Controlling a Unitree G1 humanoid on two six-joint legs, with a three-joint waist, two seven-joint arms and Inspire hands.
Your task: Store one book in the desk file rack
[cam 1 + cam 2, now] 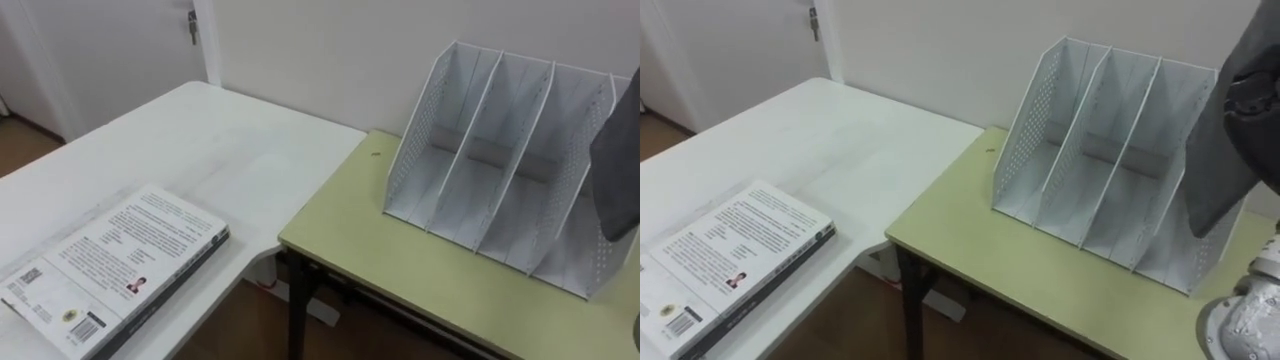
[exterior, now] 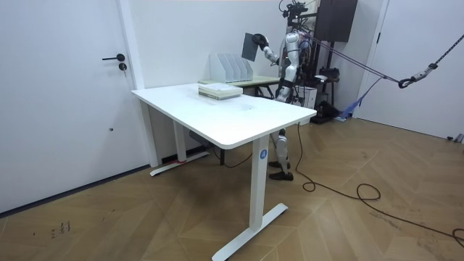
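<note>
Left eye view: you see the grey book [image 1: 617, 170] raised at the right, before the file rack [image 1: 500, 170] on the green desk [image 1: 400, 265]. Room view: your right hand [image 2: 264, 48] has its fingers closed round it, up by the rack. Right eye view: a second book [image 1: 730, 265] lies near left on the white table [image 1: 840, 140].

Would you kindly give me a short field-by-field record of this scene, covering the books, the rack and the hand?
Held book: grey book, raised in the right hand, in front of the rack's right end
Rack: white file rack, upright on the green table, visible slots empty
Other book: printed book, flat on the white desk, left of the rack
Status: grey book not yet in a slot
</note>
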